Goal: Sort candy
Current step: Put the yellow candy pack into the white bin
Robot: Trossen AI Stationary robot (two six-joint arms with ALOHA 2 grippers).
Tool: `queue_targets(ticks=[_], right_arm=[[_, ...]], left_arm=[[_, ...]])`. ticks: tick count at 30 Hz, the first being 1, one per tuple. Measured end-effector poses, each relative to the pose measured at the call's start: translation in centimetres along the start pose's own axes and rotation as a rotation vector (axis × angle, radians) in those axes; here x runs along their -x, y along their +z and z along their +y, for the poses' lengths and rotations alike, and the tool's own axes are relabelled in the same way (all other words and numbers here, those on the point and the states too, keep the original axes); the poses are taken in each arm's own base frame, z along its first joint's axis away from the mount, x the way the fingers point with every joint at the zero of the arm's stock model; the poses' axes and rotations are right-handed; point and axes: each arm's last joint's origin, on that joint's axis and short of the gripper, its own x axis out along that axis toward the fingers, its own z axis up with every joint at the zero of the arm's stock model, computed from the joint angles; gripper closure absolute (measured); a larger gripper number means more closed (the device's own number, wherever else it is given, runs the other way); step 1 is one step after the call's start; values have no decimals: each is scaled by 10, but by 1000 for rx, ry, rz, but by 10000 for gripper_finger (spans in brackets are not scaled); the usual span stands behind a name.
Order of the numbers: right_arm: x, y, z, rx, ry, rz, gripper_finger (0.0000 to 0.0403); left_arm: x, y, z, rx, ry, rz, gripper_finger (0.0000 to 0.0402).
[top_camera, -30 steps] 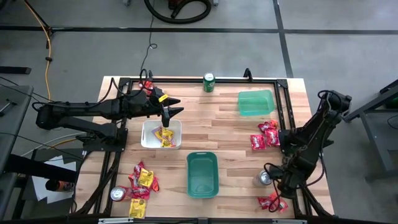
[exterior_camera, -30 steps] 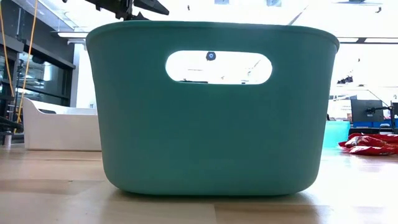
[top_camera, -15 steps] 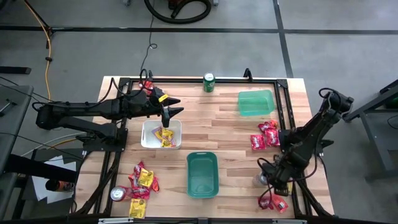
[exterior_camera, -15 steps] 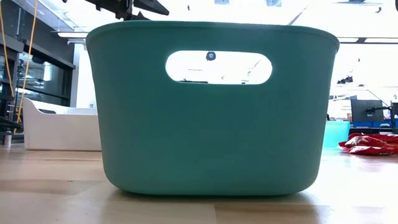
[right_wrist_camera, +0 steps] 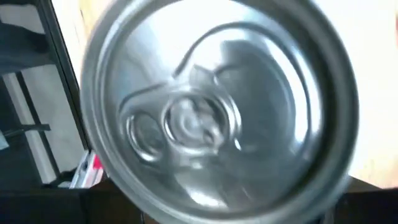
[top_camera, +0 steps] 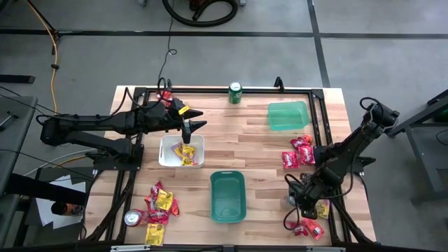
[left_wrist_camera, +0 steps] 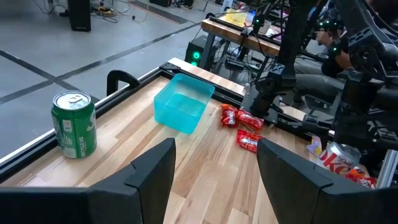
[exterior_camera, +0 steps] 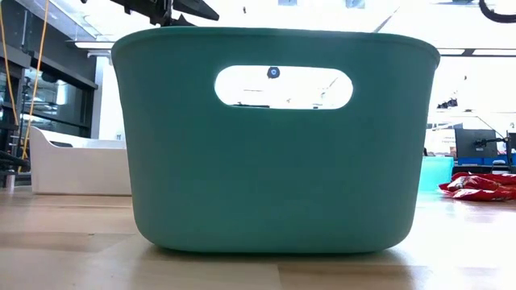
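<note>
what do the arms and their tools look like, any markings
Both arms are dark, near-black jointed links with black cables along them. The left tool has two flat, angular black fingers and a yellow band just behind it. The right tool looks all dark, with no marking visible.

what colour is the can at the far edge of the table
Green, with a silver top. The can shows best in the left wrist view, and also from above.

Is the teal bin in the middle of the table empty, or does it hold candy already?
Empty. From above, the teal bin shows only its bare green floor, while the white bin beside it holds yellow candy.
</note>
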Motion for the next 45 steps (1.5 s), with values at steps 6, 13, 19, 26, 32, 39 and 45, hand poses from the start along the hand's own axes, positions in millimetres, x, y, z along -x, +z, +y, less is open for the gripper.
queue_targets(ticks=[6, 13, 19, 26, 32, 39, 45], right_arm=[[1, 9, -2, 5, 15, -44, 174], [2, 1, -5, 21, -3, 57, 174], [20, -28, -3, -9, 5, 120, 174], [36, -64, -7, -81, -70, 145, 174], [25, -65, 0, -67, -97, 112, 174], [6, -63, 5, -85, -163, 132, 174], [-1, -62, 7, -120, -159, 130, 174]], left_arm=[[0, 0, 0, 0, 0, 0, 188], [0, 0, 0, 0, 0, 0, 188], [0, 0, 0, 0, 0, 0, 188], [0, 0, 0, 0, 0, 0, 188], [0, 0, 0, 8, 0, 0, 188], [0, 0, 0, 10, 0, 0, 188], [0, 0, 0, 10, -1, 0, 188]])
